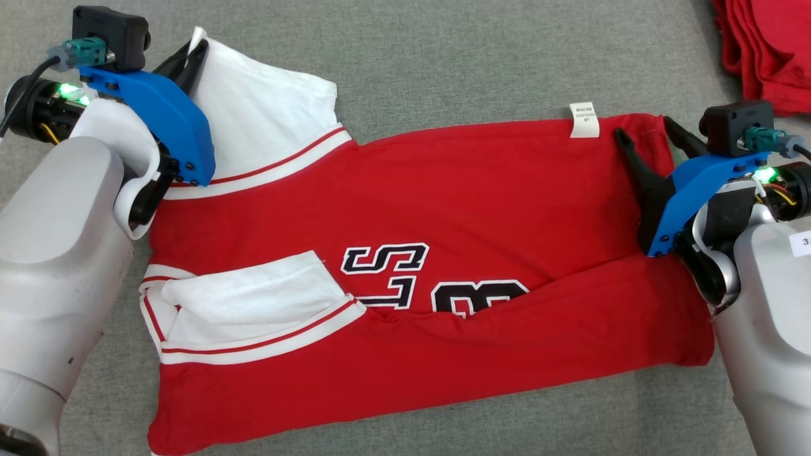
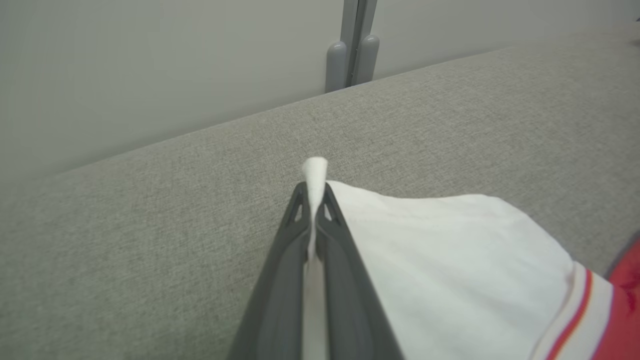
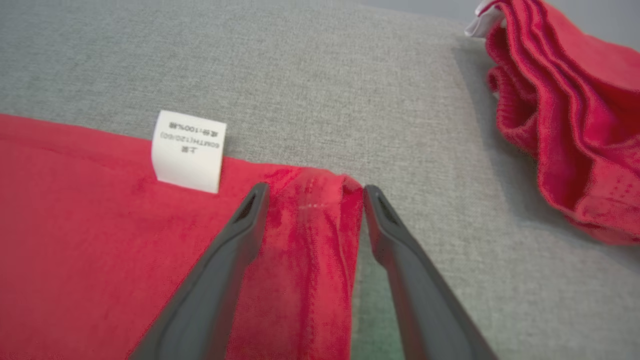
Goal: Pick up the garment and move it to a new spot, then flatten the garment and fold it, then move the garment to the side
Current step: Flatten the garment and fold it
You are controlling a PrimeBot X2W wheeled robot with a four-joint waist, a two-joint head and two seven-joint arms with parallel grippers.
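A grey woven fabric bench [image 1: 443, 63] spreads under everything, with a pale wall behind it in the left wrist view. Across its middle lies the red short-sleeved jersey with white sleeves and red-striped bands where the sleeves meet the body. It lies sideways, sleeves toward the robot's left and hem toward its right, and its near edge is folded up over black-and-white lettering. A folded pile of red cloth [image 1: 760, 44] sits at the far right corner, apart from the jersey.

The left fingers [image 2: 300, 215] are closed on the edge of the far white sleeve [image 1: 266, 120], at its far left corner. A strip of white cloth is pinched between them and pokes out past their tips.

The right fingers [image 3: 240, 235] stand spread wide and hold nothing. The far hem corner of the jersey lies between them, with one finger over the red cloth and the other just past its edge over the bench.

A small white printed care label [image 3: 188, 150] sticks out from the far edge, just beside the finger that is over the cloth.
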